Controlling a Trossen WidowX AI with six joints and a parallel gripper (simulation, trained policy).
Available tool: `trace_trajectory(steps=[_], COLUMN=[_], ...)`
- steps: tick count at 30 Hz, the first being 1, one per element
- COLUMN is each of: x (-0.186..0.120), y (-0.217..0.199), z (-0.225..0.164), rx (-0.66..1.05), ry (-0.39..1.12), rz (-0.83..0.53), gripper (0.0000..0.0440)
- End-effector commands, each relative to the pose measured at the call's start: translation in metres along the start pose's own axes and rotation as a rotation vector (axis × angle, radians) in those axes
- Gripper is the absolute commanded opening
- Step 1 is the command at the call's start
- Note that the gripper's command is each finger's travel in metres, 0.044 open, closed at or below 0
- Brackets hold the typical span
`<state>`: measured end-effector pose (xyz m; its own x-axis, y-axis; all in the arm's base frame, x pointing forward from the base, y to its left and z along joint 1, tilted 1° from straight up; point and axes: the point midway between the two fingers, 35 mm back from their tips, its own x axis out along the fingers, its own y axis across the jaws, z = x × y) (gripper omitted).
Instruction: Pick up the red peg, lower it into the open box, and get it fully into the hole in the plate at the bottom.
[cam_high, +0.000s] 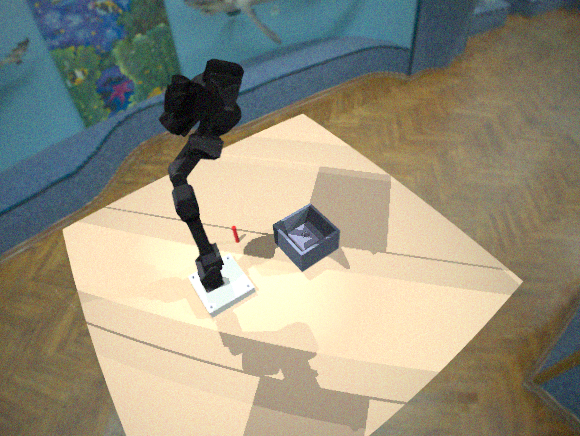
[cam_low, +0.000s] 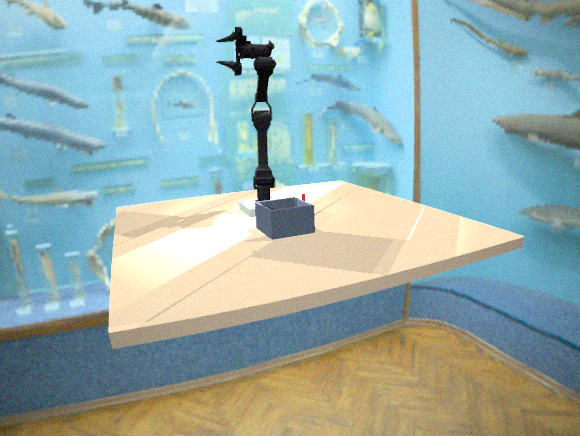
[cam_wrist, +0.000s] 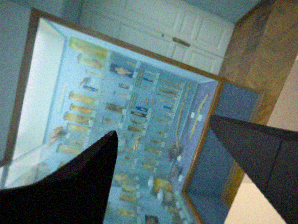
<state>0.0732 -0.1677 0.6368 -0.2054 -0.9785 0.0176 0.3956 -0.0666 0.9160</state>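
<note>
The red peg (cam_high: 235, 234) (cam_low: 303, 197) stands upright on the table, between the arm's base and the box; in the exterior view it shows just behind the box. The open dark grey-blue box (cam_high: 322, 251) (cam_low: 287, 224) stands on the table. The top view shows a lighter plate (cam_high: 299, 240) at its bottom, with a small dark spot near its middle. My gripper (cam_low: 217, 51) (cam_wrist: 163, 127) is raised high above the table, pointing sideways. Its fingers are wide open with nothing between them, far from the peg and the box.
The arm rises from a white base plate (cam_high: 236, 288) (cam_low: 246, 207) beside the peg. The table (cam_high: 400, 310) (cam_low: 210, 285) carries broad shadows, and its edges drop to the floor. The wrist view shows mostly the room's wall displays, with part of the table at the lower right.
</note>
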Motion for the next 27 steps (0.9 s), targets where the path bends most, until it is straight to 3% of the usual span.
trace_trajectory(steps=[1, 11, 27], x=[-0.001, -0.032, -0.139], y=[0.002, 0.045, 0.069], z=[-0.002, -0.065, -0.199], rx=[-0.008, -0.131, -0.319], ry=[-0.006, 0.002, 0.297], rz=[0.009, 0.262, 0.750], gripper=[0.0426, 0.0440, 0.0440])
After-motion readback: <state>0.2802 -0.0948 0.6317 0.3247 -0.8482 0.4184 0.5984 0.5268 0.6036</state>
